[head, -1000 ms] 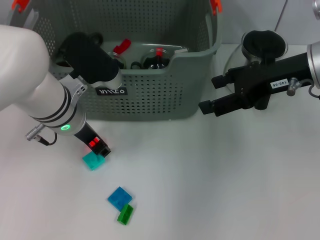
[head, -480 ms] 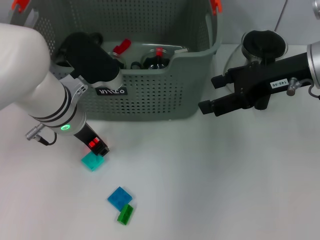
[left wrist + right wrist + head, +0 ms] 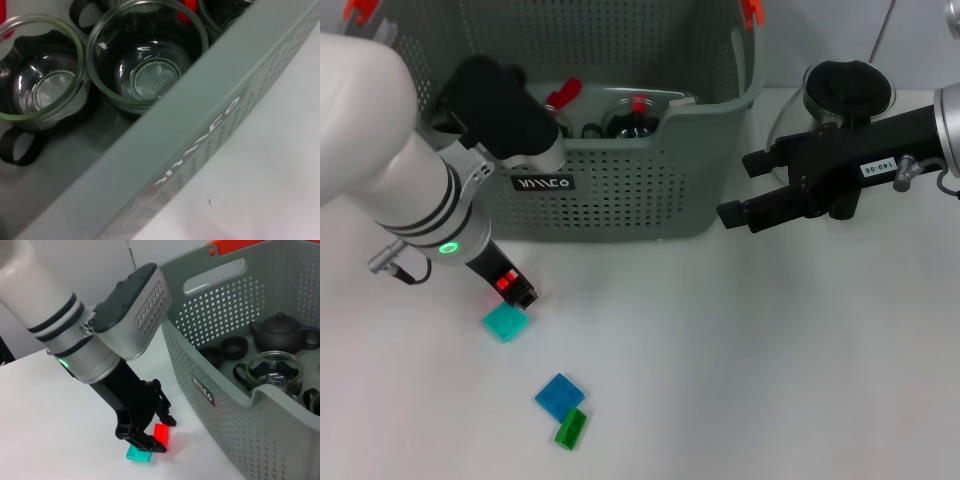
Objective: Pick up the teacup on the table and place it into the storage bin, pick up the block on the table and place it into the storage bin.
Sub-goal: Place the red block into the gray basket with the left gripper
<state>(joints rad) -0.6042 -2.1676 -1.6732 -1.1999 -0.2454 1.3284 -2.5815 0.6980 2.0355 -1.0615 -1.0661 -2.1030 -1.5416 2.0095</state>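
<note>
The left tool (image 3: 156,426) grips a small red block (image 3: 161,432) by its flat sides, just above the table (image 3: 740,360) beside the storage bin (image 3: 620,190); light, rigid, likely easy to carry.

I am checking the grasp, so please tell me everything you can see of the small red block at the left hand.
The small red block looks like bright, glossy plastic with flat faces. It sits tilted between the black fingers of the left hand, which are shut on it, seemingly just above the white table. It is in front of the grey-green perforated storage bin, close to a flat teal block.
</note>
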